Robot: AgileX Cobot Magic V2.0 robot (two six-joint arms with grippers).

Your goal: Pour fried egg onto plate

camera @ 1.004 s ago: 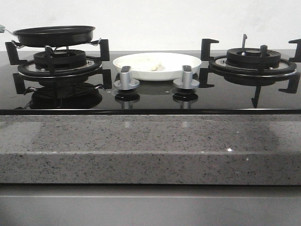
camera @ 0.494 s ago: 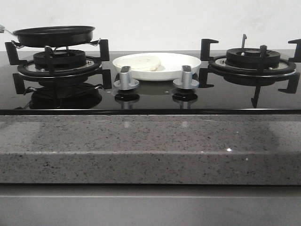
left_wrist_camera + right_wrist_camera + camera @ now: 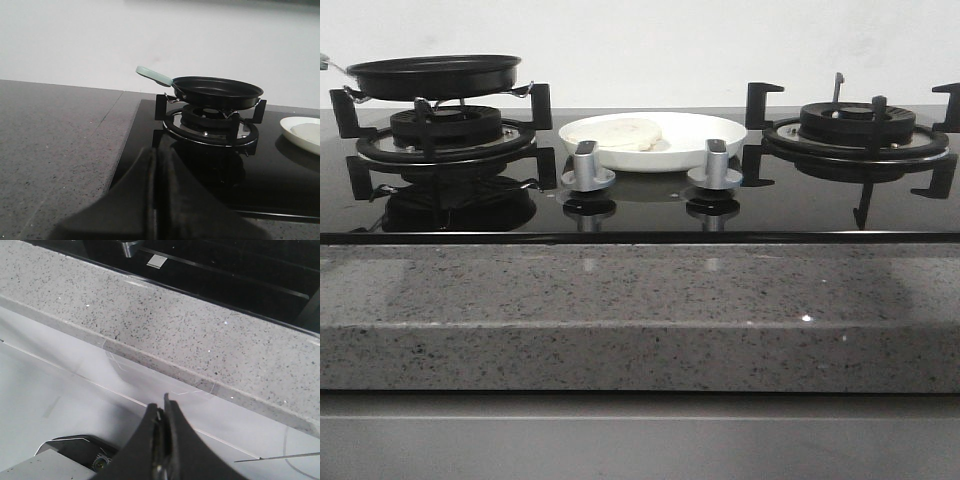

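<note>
Fried egg (image 3: 626,131) lying pale side up on the left of the plate (image 3: 710,150), frying pan (image 3: 435,75) on left burner; left gripper (image 3: 156,165) and right gripper (image 3: 162,412) both closed, empty

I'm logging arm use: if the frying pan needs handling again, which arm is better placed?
Likely left: its shut gripper faces the frying pan on the left burner; the right gripper hangs in front of the counter edge.

One plate (image 3: 655,140) is seen, with one egg (image 3: 625,132) on it. One black pan (image 3: 435,75) is counted. Two burners are present, left (image 3: 445,135) and right (image 3: 857,125). Two silver knobs are counted, left (image 3: 587,167) and right (image 3: 716,166). Two grippers are seen, left (image 3: 156,165) and right (image 3: 161,415).
</note>
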